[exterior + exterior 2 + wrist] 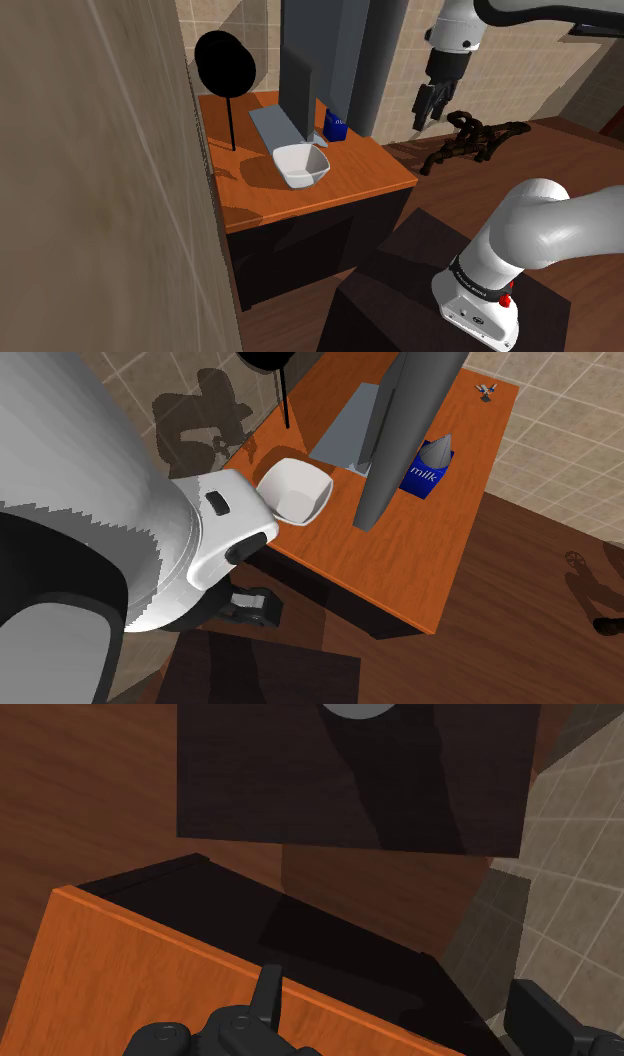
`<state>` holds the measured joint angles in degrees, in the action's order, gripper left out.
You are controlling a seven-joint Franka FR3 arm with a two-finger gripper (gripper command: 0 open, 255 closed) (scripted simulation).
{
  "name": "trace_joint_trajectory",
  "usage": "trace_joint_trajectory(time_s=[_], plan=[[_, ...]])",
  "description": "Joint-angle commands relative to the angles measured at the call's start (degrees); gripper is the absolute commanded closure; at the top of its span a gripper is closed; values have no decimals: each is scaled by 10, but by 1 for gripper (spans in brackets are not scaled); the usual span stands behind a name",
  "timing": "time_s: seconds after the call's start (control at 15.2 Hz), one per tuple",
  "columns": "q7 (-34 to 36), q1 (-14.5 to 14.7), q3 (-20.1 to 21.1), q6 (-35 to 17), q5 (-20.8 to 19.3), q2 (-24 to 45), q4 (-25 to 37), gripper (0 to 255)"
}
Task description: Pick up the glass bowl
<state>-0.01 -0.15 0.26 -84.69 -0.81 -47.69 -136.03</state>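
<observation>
While the gripper (429,108) hangs high past the table's end at the shoulder view's right, over pale tiles (540,75), the bowl (301,164) sits well apart from it. It is upright on the orange table (375,172), drawn plain white and squarish, near the edge facing the stand (400,290) and just in front of the grey slab (330,50). From the shoulder view we get the round black disc (224,62) on its thin pole at the table's back corner, and a dark tangled shape (472,140) on the floor below the gripper. Over to the second exterior view, looking down from close by the arm: it adds the word "milk" on the blue carton (424,470) tucked against the slab, and a tiny figure (487,391) at the table's far corner. Quick count: one bowl, one carton, one slab, one disc on a pole, one little figure, one arm. And the wrist view settles the jaws: two black fingers (266,996) stand wide apart, nothing between them, touching nothing, with the table's orange edge and dark side beneath them and the stand's dark top beyond.
</observation>
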Motion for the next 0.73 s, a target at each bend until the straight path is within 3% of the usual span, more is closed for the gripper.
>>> trace_joint_trajectory(time_s=[0.0,0.66], plan=[[0,0,0,0,0,0,0,0],[64,4,45,-164,19,184,16,0]])
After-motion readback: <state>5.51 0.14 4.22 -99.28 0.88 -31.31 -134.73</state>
